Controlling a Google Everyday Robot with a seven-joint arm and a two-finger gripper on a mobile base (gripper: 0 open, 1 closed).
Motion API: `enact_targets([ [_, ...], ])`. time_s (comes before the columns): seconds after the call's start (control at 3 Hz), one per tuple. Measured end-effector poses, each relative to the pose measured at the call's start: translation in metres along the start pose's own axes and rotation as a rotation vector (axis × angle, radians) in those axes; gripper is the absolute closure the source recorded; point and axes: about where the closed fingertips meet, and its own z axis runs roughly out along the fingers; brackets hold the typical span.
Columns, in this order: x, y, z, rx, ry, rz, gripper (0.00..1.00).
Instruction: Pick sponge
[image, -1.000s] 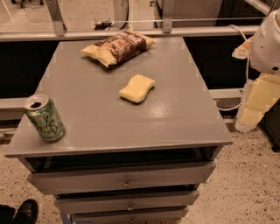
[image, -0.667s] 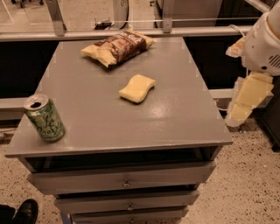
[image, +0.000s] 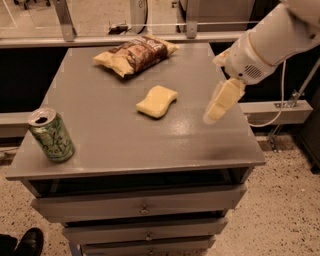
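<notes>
**Gripper swings in over the table toward the sponge**

Since a second ago, the arm has come in from the right. Back then the gripper (image: 216, 109) hung out past the right edge of the table (image: 115, 150). Now it is over the right part of the table top, pointing down and to the left. It is wide open. It is not holding anything. The other things have not moved.

The sponge (image: 157, 101) lies flat near the middle of the table, to the left of the gripper. The two are near each other but not touching. Nothing sits on the sponge or leans on it.

A chip bag (image: 135, 54) lies at the back, well apart from the sponge. A green can (image: 51, 135) stands at the front left corner, far away.

I think the sponge will be very light and soft. It should squash when it is squeezed, so it will not break. Its rough foam should not slip much. A good place to hold it is across the short way, near the middle where it looks a bit pinched in. The gripper should come down from above, one side on each long edge. Pushing from the side might just slide it along the smooth table.
</notes>
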Motion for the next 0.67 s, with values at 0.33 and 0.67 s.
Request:
enact_targets([
  [0.33, -0.020, -0.013, 0.039, -0.044, -0.116, 0.022, 0.00],
  [0.67, -0.043, -0.028, 0.076, -0.077, -0.224, 0.048, 0.00],
])
